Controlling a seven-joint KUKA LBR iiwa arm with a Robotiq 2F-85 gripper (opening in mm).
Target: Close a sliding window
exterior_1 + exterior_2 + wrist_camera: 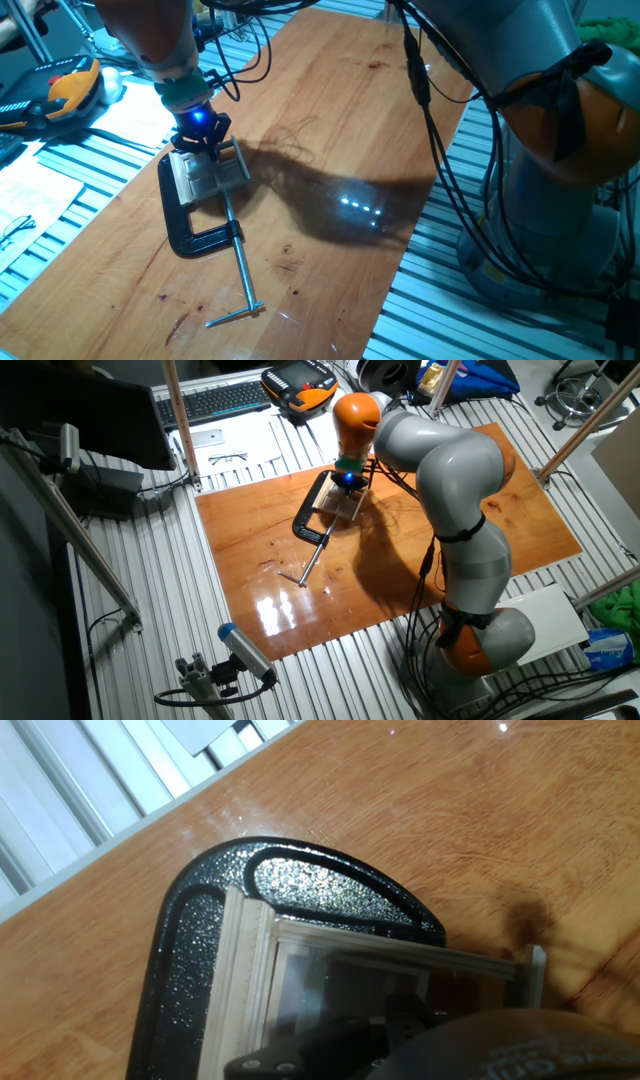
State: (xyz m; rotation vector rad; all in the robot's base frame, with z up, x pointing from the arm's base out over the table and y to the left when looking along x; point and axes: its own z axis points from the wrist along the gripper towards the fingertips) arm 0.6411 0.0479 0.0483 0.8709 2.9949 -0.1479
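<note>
The sliding window (212,172) is a small light wooden frame with pale panes, held in a black C-clamp (188,232) on the wooden board. It also shows in the other fixed view (346,505) and in the lower middle of the hand view (252,960). My gripper (203,140) stands right over the window's far end, its blue light on, with the fingertips down at the frame. In the hand view the black fingers (312,1048) sit low over the pane. The jaws are shut on nothing.
The clamp's long metal screw (238,272) with its cross handle lies toward the board's near edge. The wooden board (340,120) rests on a slatted metal table. A pendant (62,90), papers and cables lie at the left. Hanging cables cross at the right.
</note>
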